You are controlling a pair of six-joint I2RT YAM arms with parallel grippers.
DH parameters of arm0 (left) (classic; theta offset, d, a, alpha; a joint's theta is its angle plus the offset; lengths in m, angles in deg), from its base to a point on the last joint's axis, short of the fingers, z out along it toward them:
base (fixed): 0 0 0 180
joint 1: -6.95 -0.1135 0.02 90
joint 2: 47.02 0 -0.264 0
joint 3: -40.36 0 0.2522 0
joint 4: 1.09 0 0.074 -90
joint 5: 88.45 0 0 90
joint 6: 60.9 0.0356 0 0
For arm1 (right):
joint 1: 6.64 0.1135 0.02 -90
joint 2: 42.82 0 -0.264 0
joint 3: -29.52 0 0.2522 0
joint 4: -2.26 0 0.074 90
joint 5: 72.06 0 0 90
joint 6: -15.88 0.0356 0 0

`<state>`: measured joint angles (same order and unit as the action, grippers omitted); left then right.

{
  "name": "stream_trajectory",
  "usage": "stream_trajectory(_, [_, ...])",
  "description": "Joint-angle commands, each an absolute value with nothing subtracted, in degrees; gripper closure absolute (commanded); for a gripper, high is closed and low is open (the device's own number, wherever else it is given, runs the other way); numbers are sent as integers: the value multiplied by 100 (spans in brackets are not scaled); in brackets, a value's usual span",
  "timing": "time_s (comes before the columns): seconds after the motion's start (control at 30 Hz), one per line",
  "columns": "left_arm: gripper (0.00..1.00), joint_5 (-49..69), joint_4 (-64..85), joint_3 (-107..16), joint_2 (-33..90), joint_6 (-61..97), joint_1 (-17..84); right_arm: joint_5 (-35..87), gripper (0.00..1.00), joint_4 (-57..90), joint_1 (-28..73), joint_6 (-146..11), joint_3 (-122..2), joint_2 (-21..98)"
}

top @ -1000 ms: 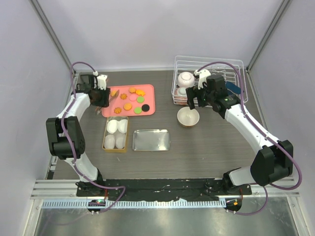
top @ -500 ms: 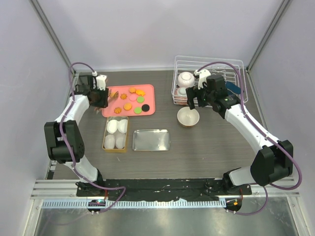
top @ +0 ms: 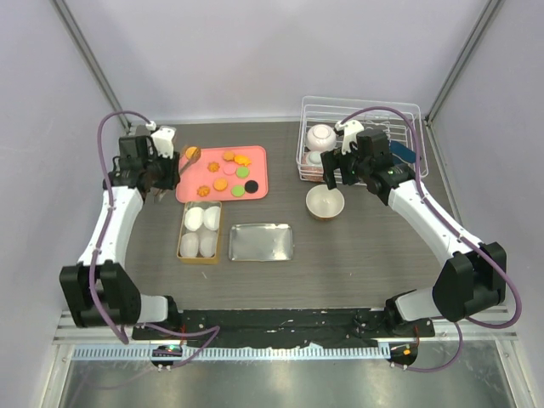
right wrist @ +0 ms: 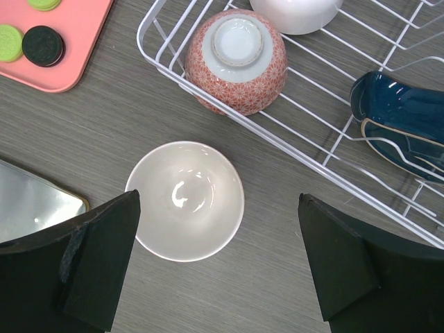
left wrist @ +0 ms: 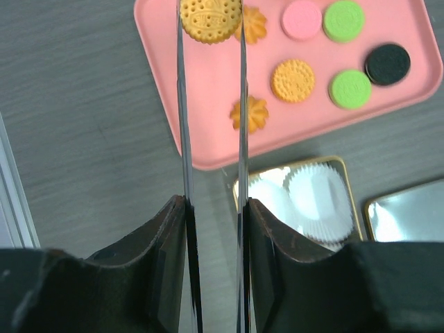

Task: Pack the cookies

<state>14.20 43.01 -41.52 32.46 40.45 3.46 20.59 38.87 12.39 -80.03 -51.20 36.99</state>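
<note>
From the top, our left end effector [top: 189,157] grips tongs that pinch an orange cookie [top: 193,153] over the pink tray's [top: 258,174] left edge. The other cookies [top: 221,184] lie on that tray. From the left wrist, that cookie [left wrist: 210,17], round and dotted, is gripped only by its rim, so we judge it could slip free. From the right wrist, the right end effector [right wrist: 218,260] hangs spread over a white bowl [right wrist: 185,200].

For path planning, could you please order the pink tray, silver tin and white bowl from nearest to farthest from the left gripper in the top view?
From the left gripper, holding tongs with an orange cookie:
1. pink tray, just to its right
2. silver tin, centre, nearer the arm bases
3. white bowl, right side
</note>
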Motion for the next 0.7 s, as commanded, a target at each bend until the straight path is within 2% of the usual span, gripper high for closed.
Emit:
stream_trajectory(0.0, [69, 1623, 4755, -3687, 2227, 4254, 352, 2092, 0, 3790, 1261, -8045, -5314, 3602])
stream_trajectory(0.33, [67, 1728, 5678, -2887, 573, 4395, 361, 2101, 0, 3799, 1261, -8027, -5323, 3593])
stream_trajectory(0.67, [67, 1535, 6144, -2227, -61, 4781, 361, 2110, 0, 3799, 1261, -8010, -5314, 3620])
